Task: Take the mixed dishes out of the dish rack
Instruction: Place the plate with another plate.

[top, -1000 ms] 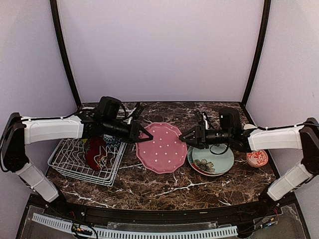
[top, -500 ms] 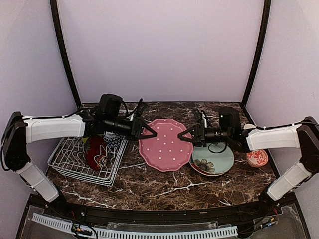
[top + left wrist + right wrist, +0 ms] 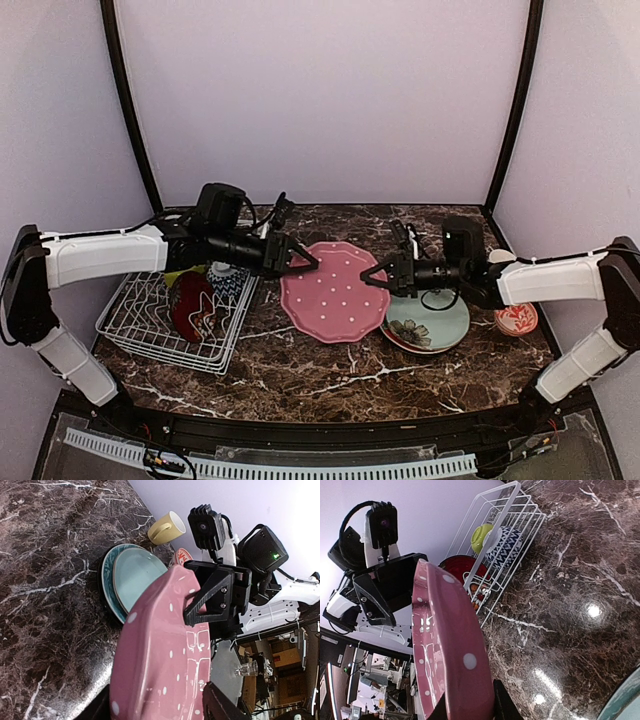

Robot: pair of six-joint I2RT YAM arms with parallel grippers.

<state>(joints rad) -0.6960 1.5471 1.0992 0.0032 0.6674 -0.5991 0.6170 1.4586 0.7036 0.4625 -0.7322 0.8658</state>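
A pink white-dotted plate [image 3: 332,292] hangs tilted above the table's middle between both grippers. My right gripper [image 3: 372,278] is shut on its right rim; in the right wrist view both fingers press the plate [image 3: 447,635] at my right gripper [image 3: 470,705]. My left gripper [image 3: 300,262] is at the plate's left rim, its jaws spread to either side of the plate [image 3: 155,645] in the left wrist view. The dish rack [image 3: 150,320] at the left holds a dark red floral plate [image 3: 190,305], a blue-white bowl [image 3: 228,282] and a lime-green bowl [image 3: 482,534].
A pale green plate lies stacked on a red-teal floral plate [image 3: 430,320] under the right arm. A red-white bowl [image 3: 516,318] sits at the far right. A pale yellow mug [image 3: 166,527] stands upright behind the plates.
The right jaws have closed on the pink plate's right rim. The left jaws, shut on it before, have spread apart. The plate has shifted slightly right.
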